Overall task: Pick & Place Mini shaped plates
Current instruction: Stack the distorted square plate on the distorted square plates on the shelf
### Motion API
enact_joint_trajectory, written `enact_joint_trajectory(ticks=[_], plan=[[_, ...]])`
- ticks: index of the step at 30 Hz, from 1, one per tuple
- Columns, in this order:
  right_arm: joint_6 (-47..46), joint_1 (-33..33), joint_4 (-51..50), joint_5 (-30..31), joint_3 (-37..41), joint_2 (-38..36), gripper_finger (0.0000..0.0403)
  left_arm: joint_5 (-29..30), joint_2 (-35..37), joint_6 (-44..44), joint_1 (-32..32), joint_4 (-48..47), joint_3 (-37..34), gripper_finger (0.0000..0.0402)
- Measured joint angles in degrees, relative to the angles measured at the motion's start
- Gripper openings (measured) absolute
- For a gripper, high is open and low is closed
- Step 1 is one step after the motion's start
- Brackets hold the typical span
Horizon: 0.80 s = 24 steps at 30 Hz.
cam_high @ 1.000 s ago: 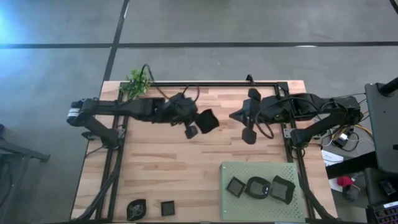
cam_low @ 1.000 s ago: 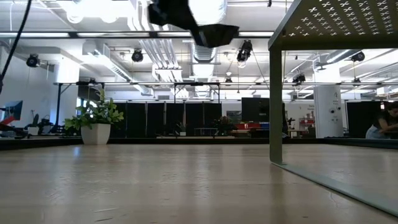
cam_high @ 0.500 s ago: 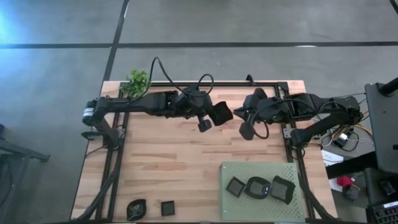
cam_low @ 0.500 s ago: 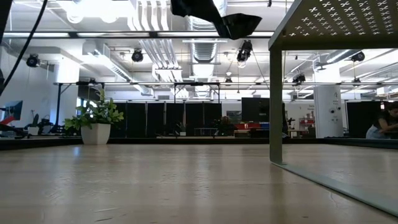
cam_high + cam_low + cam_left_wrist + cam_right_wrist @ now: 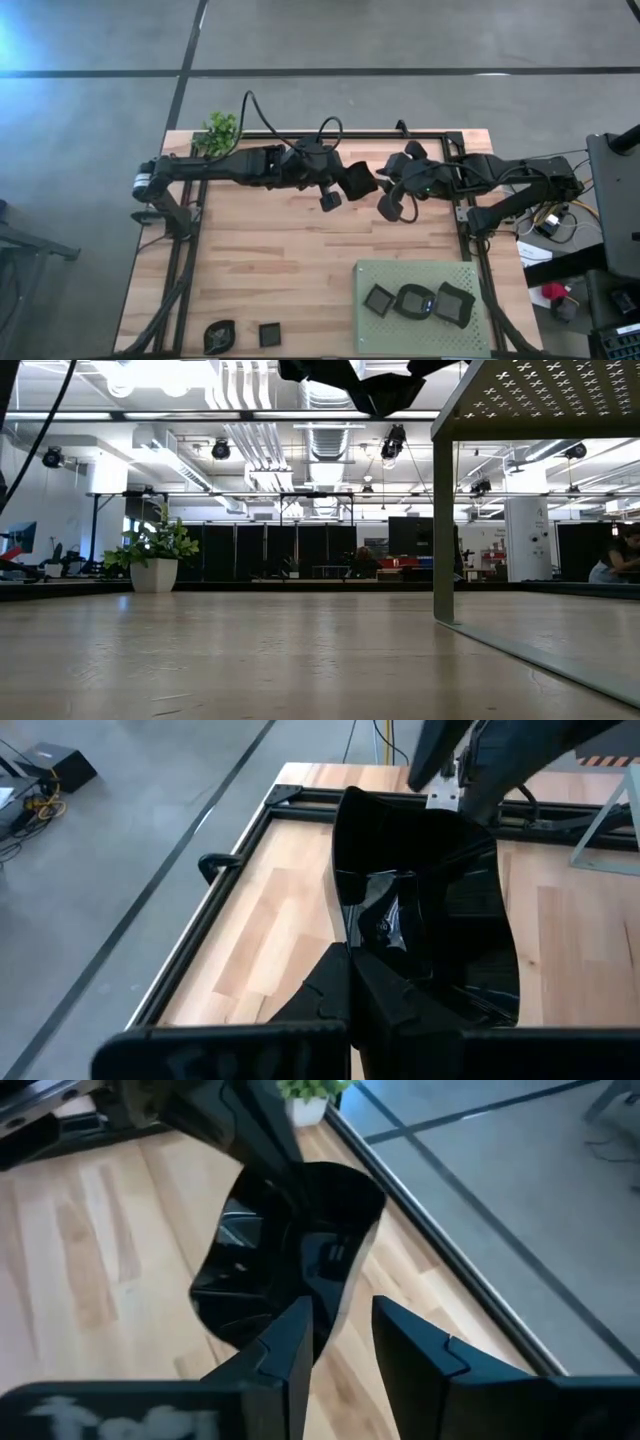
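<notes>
I see my left gripper (image 5: 343, 188) clamped on a black plate (image 5: 358, 182) at upper centre, the right gripper's (image 5: 392, 192) parted fingers straddling its far edge.

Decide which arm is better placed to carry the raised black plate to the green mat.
Right. The right tool straddles the rim of the plate, fingers apart, and the green mat lies on its side of the table. The left tool grips the plate but is farther from the mat.
</notes>
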<state>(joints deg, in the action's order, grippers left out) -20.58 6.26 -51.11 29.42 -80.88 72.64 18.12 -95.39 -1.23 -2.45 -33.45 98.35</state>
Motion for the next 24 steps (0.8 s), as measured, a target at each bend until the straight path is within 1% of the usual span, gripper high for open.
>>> enact_joint_trajectory(ticks=[13, 17, 24], plan=[[0.68, -0.07, 0.52, 0.63, 0.57, -0.02, 0.01, -0.05, 0.04, 0.04, 0.05, 1.48, -0.02, 0.0], [0.68, -0.26, 0.57, 0.65, 0.57, -0.02, 0.0084, -0.18, 0.04, 0.02, 0.05, 1.94, -0.02, 0.0], [0.68, -0.33, 0.68, 0.78, 0.57, -0.02, 0.0044, -0.51, 0.04, -0.02, 0.08, 2.49, -0.02, 0.0]])
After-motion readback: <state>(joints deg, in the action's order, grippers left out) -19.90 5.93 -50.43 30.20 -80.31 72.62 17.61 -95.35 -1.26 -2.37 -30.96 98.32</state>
